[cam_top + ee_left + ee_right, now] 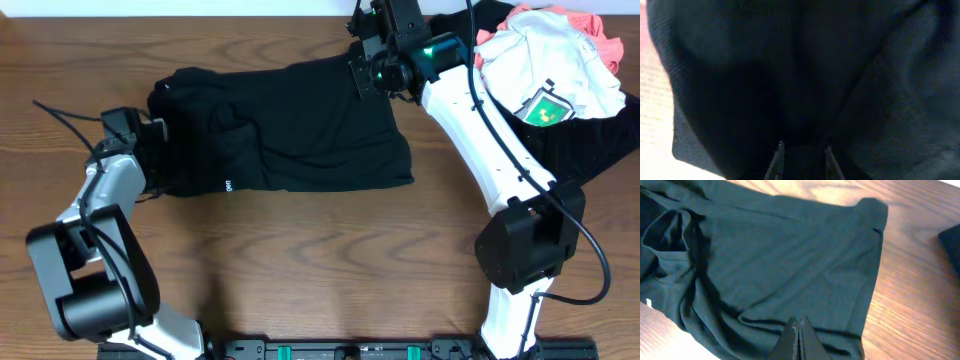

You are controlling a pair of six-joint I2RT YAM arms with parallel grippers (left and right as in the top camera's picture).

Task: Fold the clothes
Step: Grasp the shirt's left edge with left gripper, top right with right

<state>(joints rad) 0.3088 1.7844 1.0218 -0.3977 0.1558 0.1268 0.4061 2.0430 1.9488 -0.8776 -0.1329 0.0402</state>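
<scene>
Left gripper [803, 159] pinches a bunch of the black shirt [290, 130] at its left end. Right gripper [798, 337], jaws pressed together, hovers over the shirt's upper right corner. The shirt lies spread across the table [320, 260], with a white garment [560, 60] heaped beyond it.

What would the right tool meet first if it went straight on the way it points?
The black shirt: the right tool is shut, well above its cloth, which spreads straight ahead.
</scene>
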